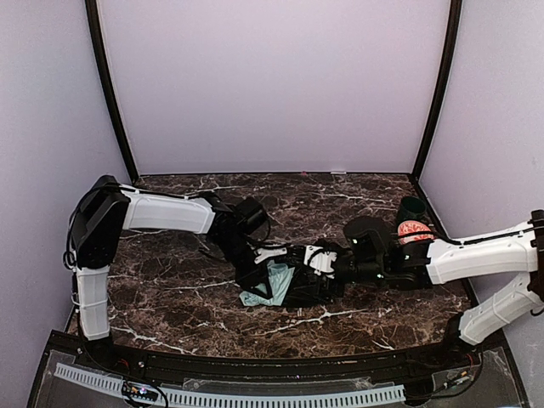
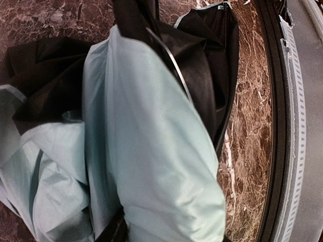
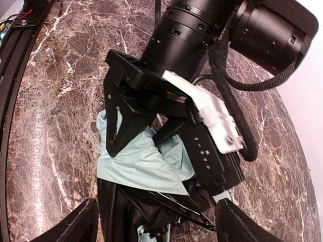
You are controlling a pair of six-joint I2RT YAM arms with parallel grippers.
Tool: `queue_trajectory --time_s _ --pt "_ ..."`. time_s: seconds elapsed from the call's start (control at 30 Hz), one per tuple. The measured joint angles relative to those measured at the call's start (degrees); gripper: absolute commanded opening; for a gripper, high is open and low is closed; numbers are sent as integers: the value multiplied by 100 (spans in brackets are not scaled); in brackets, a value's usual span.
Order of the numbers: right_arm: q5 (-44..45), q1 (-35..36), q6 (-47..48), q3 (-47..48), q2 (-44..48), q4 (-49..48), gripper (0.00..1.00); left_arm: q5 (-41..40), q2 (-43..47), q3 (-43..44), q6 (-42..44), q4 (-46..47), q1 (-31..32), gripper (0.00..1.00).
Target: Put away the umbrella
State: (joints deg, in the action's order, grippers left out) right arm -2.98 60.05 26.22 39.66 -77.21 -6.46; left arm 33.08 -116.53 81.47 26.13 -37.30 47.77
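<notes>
Starting at the left gripper (image 3: 135, 146): its jaws are closed on a fold of the umbrella (image 3: 136, 169), pinching the mint fabric so that the loose canopy is anchored against the table (image 1: 170, 314). The right gripper (image 3: 157, 214) stands with its jaws wide apart and holds nothing. It straddles the black lining just beside the left fingers, and the width probably leaves room for a fresh bite of cloth. The umbrella lies collapsed but untidy at the table centre, between both wrists, with a thin metal rib (image 2: 171, 60) exposed. Judgement: the canopy is not yet gathered, and the next grip should avoid the rib.
</notes>
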Motion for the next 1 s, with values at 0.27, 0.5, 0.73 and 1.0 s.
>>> queue_trajectory --time_s 0.27,0.5,0.73,1.0 --pt "-518 -1156 -446 149 179 968 77 -734 267 -144 155 55 39 39" --pt "-457 -1397 -752 533 -553 1714 76 -1685 791 -632 437 195 39 40" --pt "-531 -1488 -763 1169 -2129 2004 45 -2061 1073 -940 640 310 42 46" --pt "-1408 -1410 -81 1670 -2531 2293 0 -2712 1574 -1342 796 778 35 65"
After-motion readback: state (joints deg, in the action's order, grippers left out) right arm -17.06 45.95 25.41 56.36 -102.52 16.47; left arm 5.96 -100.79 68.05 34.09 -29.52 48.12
